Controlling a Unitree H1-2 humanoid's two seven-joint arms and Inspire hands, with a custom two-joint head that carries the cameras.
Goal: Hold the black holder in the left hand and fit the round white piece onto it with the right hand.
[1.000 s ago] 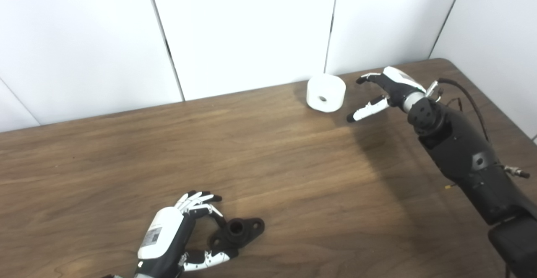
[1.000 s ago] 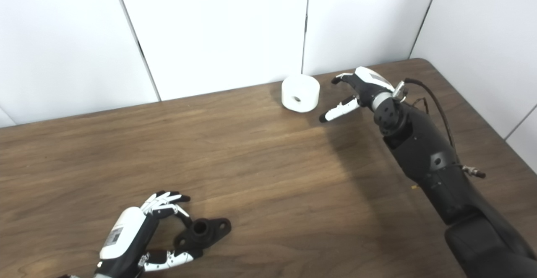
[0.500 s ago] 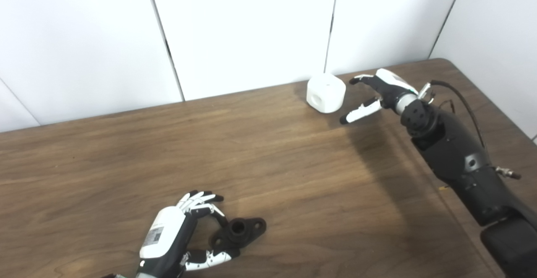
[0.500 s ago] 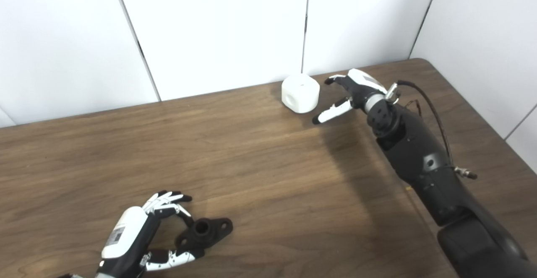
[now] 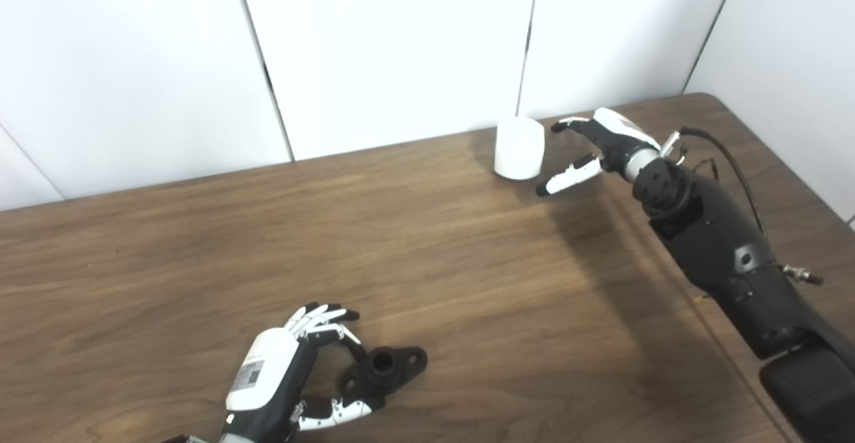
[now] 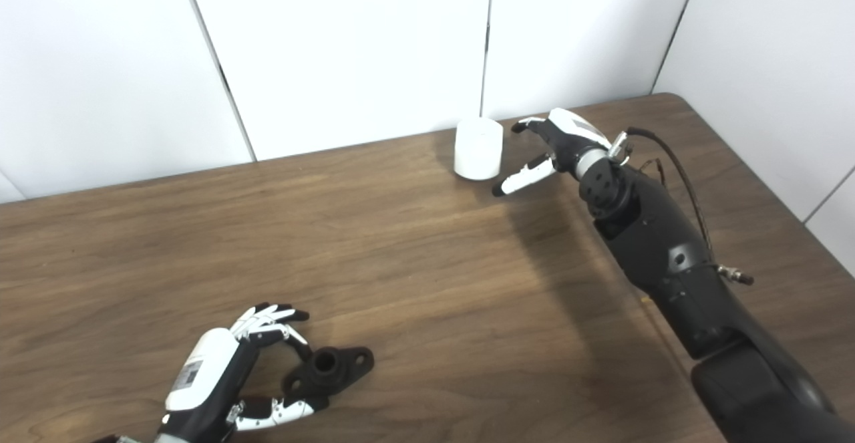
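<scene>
Black holder (image 5: 386, 368): held in L hand above wooden tabletop (image 5: 467, 282), near front edge, L side. Flanged part w/ central bore, bore facing up. Lifted.

Left hand (image 5: 287, 369): cupped round holder's L end, fingers (image 5: 320, 316) curled over far side, thumb below on near side. Index finger & thumb clamped on holder. Grasp made.

Round white piece (image 5: 519, 148): far edge of tabletop, by the wall panels, well apart from holder. Appears to stand on its rim, curved side toward camera; no bore visible from either view.

Right hand (image 5: 588, 149): just beside white piece on its R, fingers spread, holding nothing. Thumb (image 5: 564, 179) reaches toward piece's base; touching or not, can't tell.

Status: holder secured in L hand, white piece not yet. Left to do: keep holding holder in L hand; grasp white piece w/ R hand; carry across; line up bore; seat it. Est. early stage.
</scene>
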